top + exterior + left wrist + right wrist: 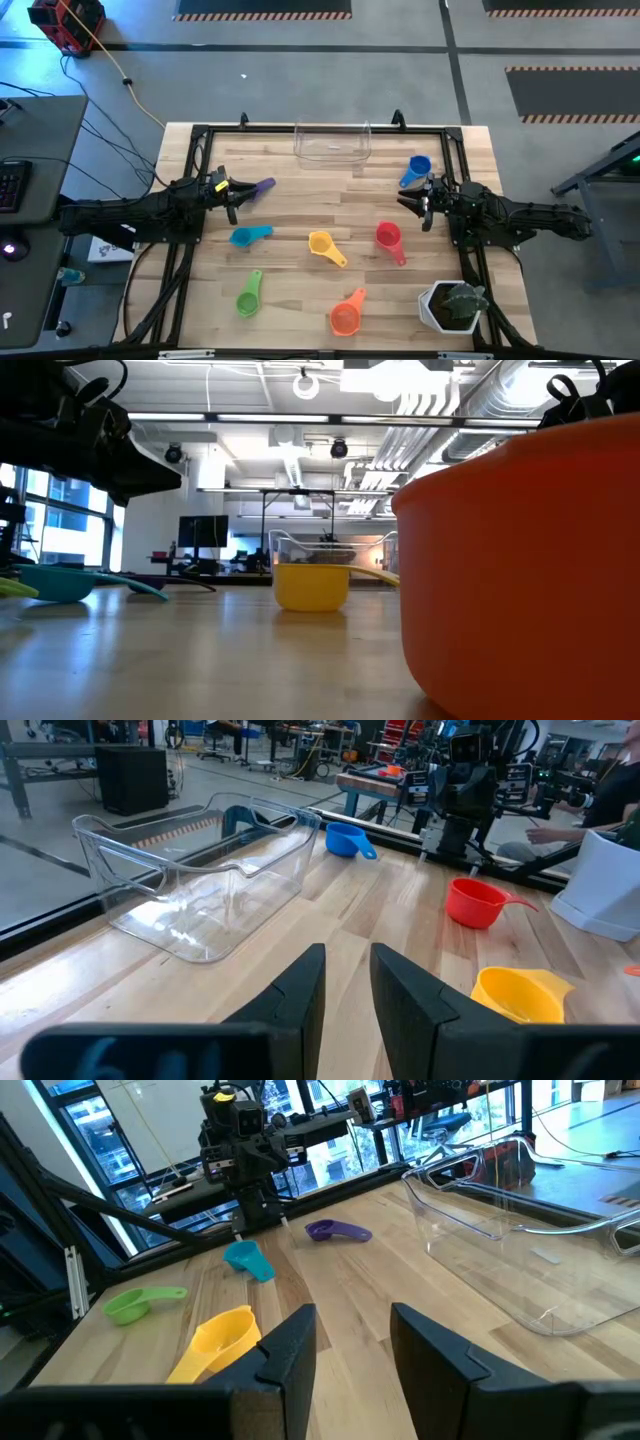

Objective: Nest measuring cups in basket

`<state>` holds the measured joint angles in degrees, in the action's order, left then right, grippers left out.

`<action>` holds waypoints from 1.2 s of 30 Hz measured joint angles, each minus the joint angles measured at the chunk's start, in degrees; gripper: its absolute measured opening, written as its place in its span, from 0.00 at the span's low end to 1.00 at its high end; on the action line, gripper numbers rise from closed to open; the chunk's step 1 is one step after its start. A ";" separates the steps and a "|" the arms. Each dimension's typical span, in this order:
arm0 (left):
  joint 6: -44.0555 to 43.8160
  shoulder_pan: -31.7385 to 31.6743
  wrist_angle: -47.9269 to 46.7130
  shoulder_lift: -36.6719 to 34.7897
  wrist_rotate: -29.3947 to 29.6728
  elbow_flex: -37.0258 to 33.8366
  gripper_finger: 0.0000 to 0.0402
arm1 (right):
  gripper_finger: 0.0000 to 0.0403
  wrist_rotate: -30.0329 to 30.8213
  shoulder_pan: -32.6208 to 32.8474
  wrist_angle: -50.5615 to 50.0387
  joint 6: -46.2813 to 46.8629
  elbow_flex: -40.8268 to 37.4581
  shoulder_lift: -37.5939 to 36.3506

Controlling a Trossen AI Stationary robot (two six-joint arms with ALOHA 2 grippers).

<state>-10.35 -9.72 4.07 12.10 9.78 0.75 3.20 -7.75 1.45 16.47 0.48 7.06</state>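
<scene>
Basket: the clear basket point(333, 143) sits at the far edge of the table point(300, 215), midway across, with nothing inside it. Its see-through walls are hard to trace from above; the left wrist view point(205, 870) and right wrist view point(520, 1230) show the rim better. In the right wrist view its near end is cut off by the frame.
Left gripper: the left gripper point(232, 197) hovers at the table's left side, just beside the purple cup. Its fingers point(300, 995) stand slightly apart, holding nothing.
Right gripper: the right gripper point(420, 205) hovers at the right side, just below the blue cup. Its fingers point(295, 1345) are spread with a clear gap, empty.
Purple cup: the purple cup point(262, 186) lies next to the left gripper's tips; from above I cannot tell if they touch. The right wrist view point(338, 1232) shows it lying free on the wood.
Blue cup: the blue cup point(416, 170) lies near the basket's right end.
Light blue cup: the light blue cup point(249, 236) is left of centre.
Yellow cup: the yellow cup point(325, 247) is at the centre.
Red cup: the red cup point(389, 240) is right of the yellow one.
Green cup: the green cup point(248, 296) is near the front, left.
Orange cup: the orange cup point(346, 315) is at the front edge; in the low view point(520, 560) it fills the right side and hides everything behind it.
Plant pot: the white pot point(448, 308) stands at the front right corner.
</scene>
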 joint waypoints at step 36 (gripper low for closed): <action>-21.00 0.00 9.49 0.00 1.05 -0.01 0.18 | 0.30 2.86 -0.02 1.10 14.88 0.25 0.01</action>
<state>-31.35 -9.72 13.55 12.10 10.83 0.75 6.06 -7.77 2.56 31.34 0.73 7.07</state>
